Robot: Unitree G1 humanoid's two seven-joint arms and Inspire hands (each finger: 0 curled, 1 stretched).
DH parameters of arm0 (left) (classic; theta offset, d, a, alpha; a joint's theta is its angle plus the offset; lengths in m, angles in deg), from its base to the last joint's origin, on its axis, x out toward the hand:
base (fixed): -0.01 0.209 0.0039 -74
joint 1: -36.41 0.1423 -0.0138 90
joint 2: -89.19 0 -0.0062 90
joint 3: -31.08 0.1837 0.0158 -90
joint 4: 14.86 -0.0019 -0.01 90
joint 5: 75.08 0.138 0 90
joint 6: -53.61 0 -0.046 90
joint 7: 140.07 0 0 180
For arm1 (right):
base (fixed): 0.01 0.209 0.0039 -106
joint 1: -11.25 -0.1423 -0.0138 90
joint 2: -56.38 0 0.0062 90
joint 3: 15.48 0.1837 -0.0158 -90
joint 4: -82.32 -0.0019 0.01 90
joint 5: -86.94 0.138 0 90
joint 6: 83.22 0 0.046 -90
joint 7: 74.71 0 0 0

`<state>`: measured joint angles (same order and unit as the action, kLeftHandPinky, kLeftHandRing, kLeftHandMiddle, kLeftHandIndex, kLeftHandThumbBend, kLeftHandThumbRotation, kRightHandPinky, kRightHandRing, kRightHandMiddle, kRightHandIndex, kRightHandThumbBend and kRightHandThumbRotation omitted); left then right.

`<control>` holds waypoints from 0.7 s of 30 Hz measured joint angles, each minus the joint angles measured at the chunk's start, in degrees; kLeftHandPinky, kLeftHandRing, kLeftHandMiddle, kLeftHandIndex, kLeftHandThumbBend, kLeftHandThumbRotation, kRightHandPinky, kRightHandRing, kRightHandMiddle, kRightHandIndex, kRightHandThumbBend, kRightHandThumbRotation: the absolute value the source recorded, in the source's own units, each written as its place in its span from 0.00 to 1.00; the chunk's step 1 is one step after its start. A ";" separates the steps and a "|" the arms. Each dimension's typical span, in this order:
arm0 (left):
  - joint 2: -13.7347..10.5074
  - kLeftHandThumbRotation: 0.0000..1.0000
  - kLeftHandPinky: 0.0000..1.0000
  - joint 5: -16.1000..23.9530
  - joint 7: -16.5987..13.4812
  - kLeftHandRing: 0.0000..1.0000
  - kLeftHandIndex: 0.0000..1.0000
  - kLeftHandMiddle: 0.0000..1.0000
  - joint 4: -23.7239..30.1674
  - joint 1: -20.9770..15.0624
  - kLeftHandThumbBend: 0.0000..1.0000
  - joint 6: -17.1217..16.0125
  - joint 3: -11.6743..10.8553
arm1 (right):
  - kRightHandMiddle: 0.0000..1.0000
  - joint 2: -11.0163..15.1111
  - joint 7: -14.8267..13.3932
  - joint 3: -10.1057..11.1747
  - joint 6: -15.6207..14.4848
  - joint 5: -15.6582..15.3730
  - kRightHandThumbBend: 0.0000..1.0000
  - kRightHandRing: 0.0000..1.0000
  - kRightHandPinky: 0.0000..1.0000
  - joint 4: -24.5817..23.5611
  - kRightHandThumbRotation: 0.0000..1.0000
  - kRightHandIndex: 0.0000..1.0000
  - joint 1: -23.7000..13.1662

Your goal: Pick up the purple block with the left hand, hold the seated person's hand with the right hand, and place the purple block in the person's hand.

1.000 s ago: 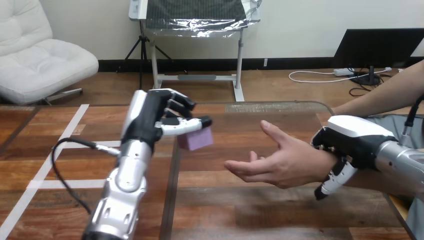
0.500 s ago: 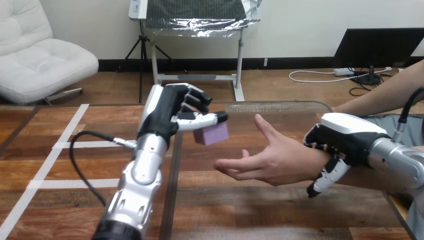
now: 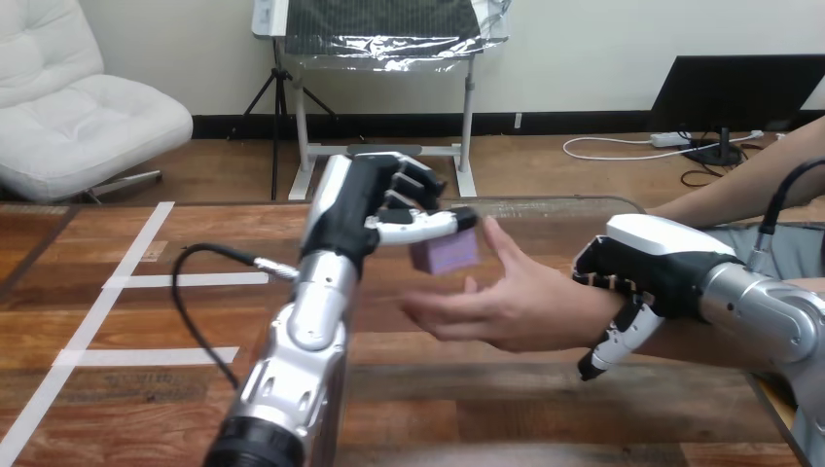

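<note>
My left hand [image 3: 375, 209], pinching the purple block [image 3: 445, 253], has moved over the person's hand [image 3: 496, 306]. My right hand [image 3: 652, 268] wraps their wrist [image 3: 567, 313]. Letting go comes next.

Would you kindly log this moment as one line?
left robot hand: pinching purple block over person's hand | right robot hand: curled round person's wrist | block not placed

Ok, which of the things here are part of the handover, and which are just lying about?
In the job:
purple block, pinched in the left hand
person's hand, open, right by the block
right hand, fingers curled round the person's wrist

Just lying about:
white tape strips on the wooden table
</note>
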<state>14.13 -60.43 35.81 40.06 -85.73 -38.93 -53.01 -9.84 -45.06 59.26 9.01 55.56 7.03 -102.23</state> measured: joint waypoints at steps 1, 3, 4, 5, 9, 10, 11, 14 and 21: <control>0.25 0.00 0.36 -0.15 0.00 0.41 0.43 0.46 -0.16 -0.13 0.68 -0.16 0.03 | 0.44 -0.08 0.06 0.00 -0.09 0.02 0.84 0.34 0.26 -0.17 0.07 0.48 -0.02; 0.76 0.00 0.36 -0.36 0.00 0.41 0.43 0.45 -0.40 -0.36 0.68 -0.31 0.10 | 0.45 -0.20 0.21 0.00 -0.29 0.04 0.84 0.35 0.27 -0.50 0.08 0.48 -0.08; 1.02 0.00 0.36 -0.44 0.00 0.41 0.43 0.45 -0.50 -0.49 0.68 -0.33 0.13 | 0.45 -0.26 0.28 0.00 -0.36 0.04 0.84 0.35 0.27 -0.64 0.08 0.48 -0.12; 1.25 0.00 0.36 -0.46 0.00 0.41 0.43 0.45 -0.57 -0.60 0.68 -0.33 0.15 | 0.46 -0.33 0.34 0.00 -0.41 0.04 0.85 0.36 0.28 -0.76 0.08 0.48 -0.17; 2.11 0.00 0.35 -0.52 0.01 0.40 0.43 0.44 -0.63 -0.92 0.68 -0.32 0.32 | 0.46 -0.78 0.33 0.00 -0.60 0.02 0.85 0.36 0.28 -0.99 0.09 0.48 -0.41; 2.28 0.00 0.35 -0.52 0.01 0.40 0.43 0.44 -0.64 -1.00 0.68 -0.32 0.38 | 0.46 -0.92 0.34 0.00 -0.62 0.02 0.85 0.35 0.28 -1.00 0.09 0.48 -0.49; 2.42 0.00 0.35 -0.53 0.01 0.40 0.43 0.44 -0.64 -1.08 0.68 -0.32 0.42 | 0.45 -1.03 0.37 0.00 -0.65 0.02 0.84 0.35 0.27 -1.00 0.09 0.48 -0.55; 2.78 0.00 0.35 -0.57 0.00 0.40 0.44 0.44 -0.64 -1.43 0.68 -0.31 0.45 | 0.45 -1.26 0.47 0.00 -0.80 0.01 0.84 0.35 0.27 -1.00 0.09 0.48 -0.65; 3.34 0.00 0.35 -0.76 0.30 0.40 0.44 0.44 -0.63 -2.27 0.69 -0.11 0.50 | 0.43 -1.33 0.34 0.00 -0.98 -0.04 0.85 0.34 0.26 -1.01 0.10 0.47 -0.65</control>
<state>17.48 -61.19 36.11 39.44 -87.99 -39.04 -52.52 -11.17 -44.72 59.26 8.03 55.52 6.02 -102.88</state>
